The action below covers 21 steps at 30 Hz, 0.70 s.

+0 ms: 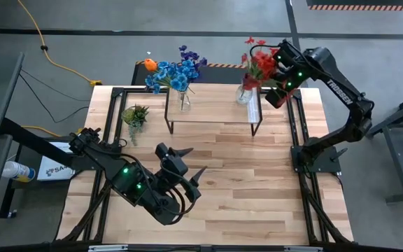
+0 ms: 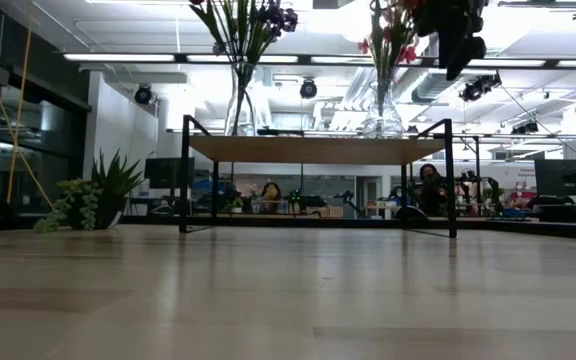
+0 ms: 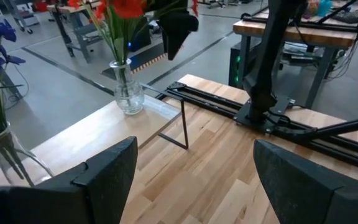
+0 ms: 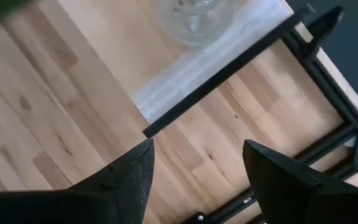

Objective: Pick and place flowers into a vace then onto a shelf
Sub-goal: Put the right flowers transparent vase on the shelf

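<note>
A light-wood worktop [image 1: 243,175] stands in an open-plan hall with strip lights. On the far shelf [image 1: 212,105] sit two glass vases [image 1: 184,101], one of blue and orange flowers [image 1: 173,73], one of red. The right tool [image 1: 280,85] hovers open beside the red blooms; the left tool [image 1: 191,164] waits open, near.

Spiky green plant [image 1: 134,115] on wooden tabletop [image 1: 243,182]

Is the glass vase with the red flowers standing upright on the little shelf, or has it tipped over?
Upright. The vase stands on the shelf, with the red flowers rising from it.
</note>
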Motion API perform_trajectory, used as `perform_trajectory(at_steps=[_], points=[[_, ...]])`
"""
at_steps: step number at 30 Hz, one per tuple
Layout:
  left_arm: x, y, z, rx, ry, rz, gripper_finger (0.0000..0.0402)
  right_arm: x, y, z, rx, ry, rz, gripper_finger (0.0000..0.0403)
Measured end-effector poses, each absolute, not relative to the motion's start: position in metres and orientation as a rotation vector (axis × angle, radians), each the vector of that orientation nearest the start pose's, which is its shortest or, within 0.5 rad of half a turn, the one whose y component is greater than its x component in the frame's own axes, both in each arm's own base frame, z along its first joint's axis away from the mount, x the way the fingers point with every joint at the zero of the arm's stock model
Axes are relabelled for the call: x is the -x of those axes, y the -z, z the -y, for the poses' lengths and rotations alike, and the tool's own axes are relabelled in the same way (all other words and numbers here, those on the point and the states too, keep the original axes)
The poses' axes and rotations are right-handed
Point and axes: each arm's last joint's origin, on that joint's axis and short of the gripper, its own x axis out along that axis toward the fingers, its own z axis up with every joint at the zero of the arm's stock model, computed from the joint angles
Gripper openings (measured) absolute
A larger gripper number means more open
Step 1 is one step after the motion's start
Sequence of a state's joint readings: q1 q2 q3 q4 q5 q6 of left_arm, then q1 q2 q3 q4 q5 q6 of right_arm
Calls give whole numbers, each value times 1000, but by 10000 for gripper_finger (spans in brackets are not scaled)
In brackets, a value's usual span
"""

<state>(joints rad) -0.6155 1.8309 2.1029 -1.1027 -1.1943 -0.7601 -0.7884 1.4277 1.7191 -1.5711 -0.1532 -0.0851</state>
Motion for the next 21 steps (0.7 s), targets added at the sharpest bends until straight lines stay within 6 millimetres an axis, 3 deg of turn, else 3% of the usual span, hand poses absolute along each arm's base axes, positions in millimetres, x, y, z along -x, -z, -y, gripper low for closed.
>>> perform_trajectory(at_steps=[5,10,21], points=[[-310,-424,186,56,-687,-276,353,-166,-400,156,-455,573,-1216,236],[-310,-425,186,50,-698,-267,353,-168,-400,153,-524,488,-1176,236],[-310,-425,186,42,-711,-257,353,-164,-400,158,-422,696,-1243,236]])
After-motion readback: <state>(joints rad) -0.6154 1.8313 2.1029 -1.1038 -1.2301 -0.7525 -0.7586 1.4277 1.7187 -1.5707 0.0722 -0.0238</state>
